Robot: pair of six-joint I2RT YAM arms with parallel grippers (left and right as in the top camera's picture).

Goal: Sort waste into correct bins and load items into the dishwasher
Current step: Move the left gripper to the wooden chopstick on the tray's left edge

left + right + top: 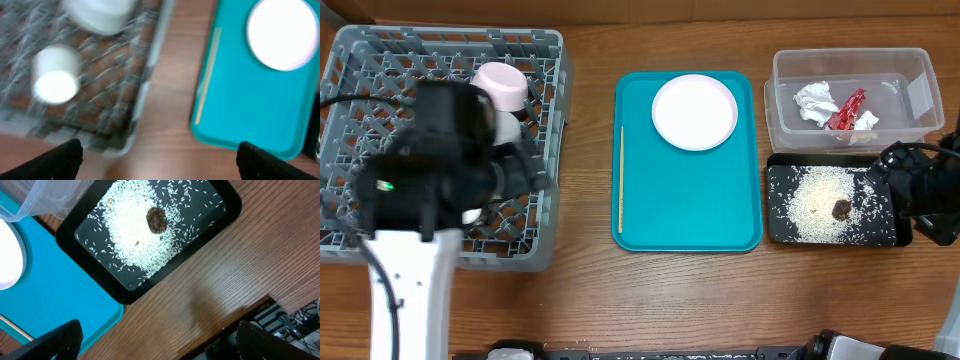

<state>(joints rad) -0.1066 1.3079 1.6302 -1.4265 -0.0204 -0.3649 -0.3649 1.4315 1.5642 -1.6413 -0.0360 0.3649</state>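
The grey dish rack (pixel 380 60) at the left holds a small white bowl (pixel 500 85) and a small white cup (pixel 506 128); both also show, blurred, in the left wrist view (pixel 100 12) (pixel 56 75). The large white plate (pixel 695 112) and the thin wooden stick (pixel 621 180) lie on the teal tray (pixel 690 215). The clear tub (pixel 910 75) holds white tissue (pixel 817 103) and the red wrapper (pixel 847 110). The black tray (pixel 780 230) holds rice grains (pixel 815 200) and the brown lump (pixel 841 209). My left gripper (pixel 160 167) is open and empty over the rack's right edge. My right gripper (pixel 157 340) is open and empty beside the black tray (pixel 200 245). The metal bowl is hidden.
The left arm (pixel 440 150) covers the middle of the rack. The right arm (pixel 920 195) sits at the table's right edge. Bare wooden table (pixel 585 200) lies between rack and teal tray. Cables and equipment (pixel 280 325) hang past the table edge.
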